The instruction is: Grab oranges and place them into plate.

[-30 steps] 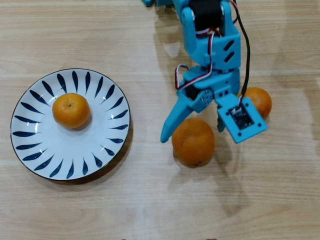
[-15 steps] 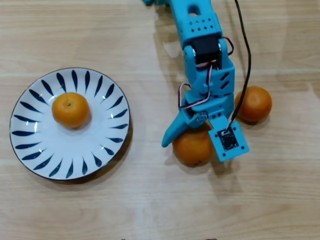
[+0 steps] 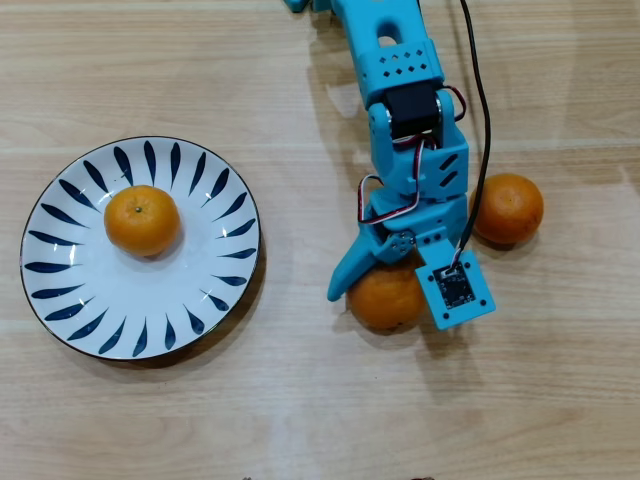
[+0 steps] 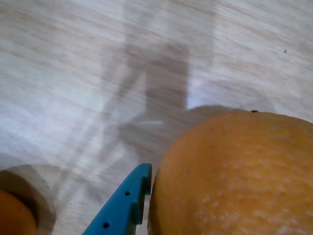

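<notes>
In the overhead view the large orange lies on the wooden table, right of centre. My blue gripper is lowered over it and open, one finger against its left side, the other hidden under the wrist camera board. The wrist view shows that orange filling the lower right, with a blue finger right beside its left edge. A small orange rests on the table just right of the arm. Another small orange sits in the white, blue-leafed plate at the left.
The arm reaches down from the top edge with a black cable along its right side. Bare wood separates the plate from the gripper. An edge of an orange shows in the wrist view's bottom left corner.
The gripper has come down over the large orange, its fingers now straddling it. The oranges and the plate have stayed where they were.
</notes>
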Robot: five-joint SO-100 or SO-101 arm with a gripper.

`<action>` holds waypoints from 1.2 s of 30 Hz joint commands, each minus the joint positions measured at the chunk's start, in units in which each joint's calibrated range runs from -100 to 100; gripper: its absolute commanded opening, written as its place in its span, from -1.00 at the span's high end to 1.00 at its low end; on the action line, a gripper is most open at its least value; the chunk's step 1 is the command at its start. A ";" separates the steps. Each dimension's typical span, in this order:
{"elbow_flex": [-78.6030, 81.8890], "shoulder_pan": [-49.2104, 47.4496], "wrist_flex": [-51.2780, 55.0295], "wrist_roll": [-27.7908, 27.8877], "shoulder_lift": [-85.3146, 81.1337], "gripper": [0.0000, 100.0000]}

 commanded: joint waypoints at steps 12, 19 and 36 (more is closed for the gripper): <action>0.42 -0.65 -0.92 -0.16 -1.02 0.32; -7.28 0.08 13.52 0.47 -5.67 0.32; -32.81 15.32 37.67 13.85 -18.18 0.32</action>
